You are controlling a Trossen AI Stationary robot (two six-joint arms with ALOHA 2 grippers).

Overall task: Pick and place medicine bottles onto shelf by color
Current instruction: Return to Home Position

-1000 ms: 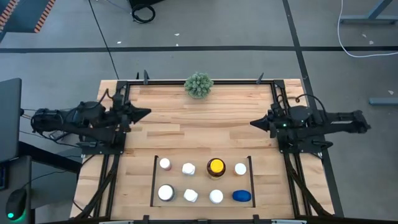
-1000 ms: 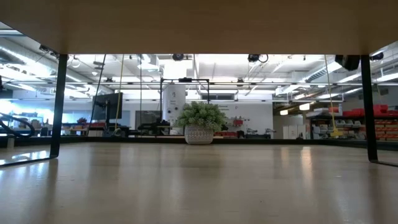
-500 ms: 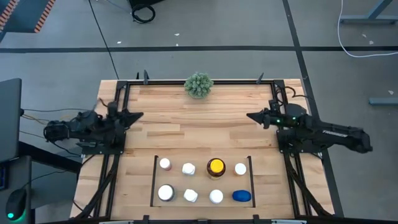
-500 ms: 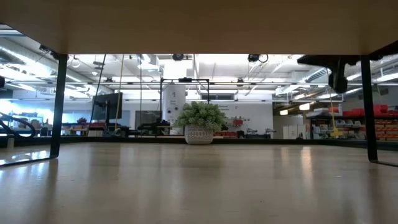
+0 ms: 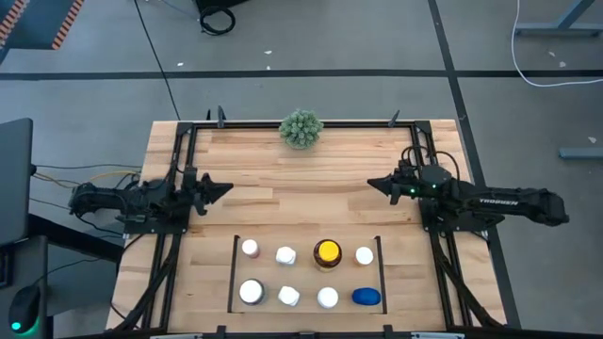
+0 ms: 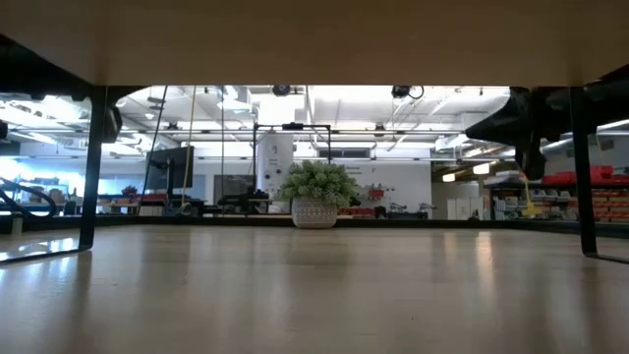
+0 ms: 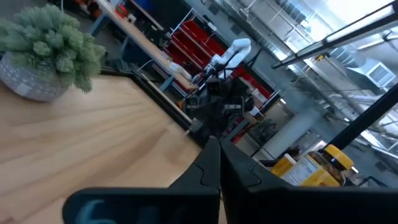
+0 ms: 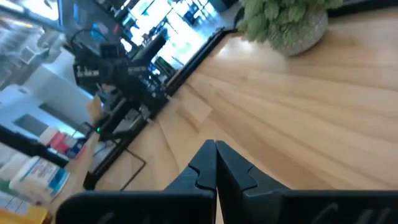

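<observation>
The medicine bottles stand upright in two rows on top of the shelf (image 5: 234,273), a raised wooden board on thin black legs at the near middle. Several are white-capped (image 5: 285,255); one is amber with a yellow cap (image 5: 327,252), and one is blue (image 5: 366,297). My left gripper (image 5: 226,186) is shut and holds nothing; it hovers over the table's left side, pointing right (image 7: 219,155). My right gripper (image 5: 370,185) is also shut and holds nothing; it hovers over the right side, pointing left (image 8: 216,155). Both are well behind the shelf.
A green spiky plant ball in a pot (image 5: 301,128) sits at the far edge's middle. Black frame rails (image 5: 179,160) run along the table's left and right sides. Bare wood (image 5: 301,198) lies between the two grippers and the shelf.
Both arms have sunk toward the table, and their dark shapes have come into the low view from above. My right arm has swung so that its gripper tip went a little toward the table's left. Both grippers have stayed shut. The bottles have kept still.
</observation>
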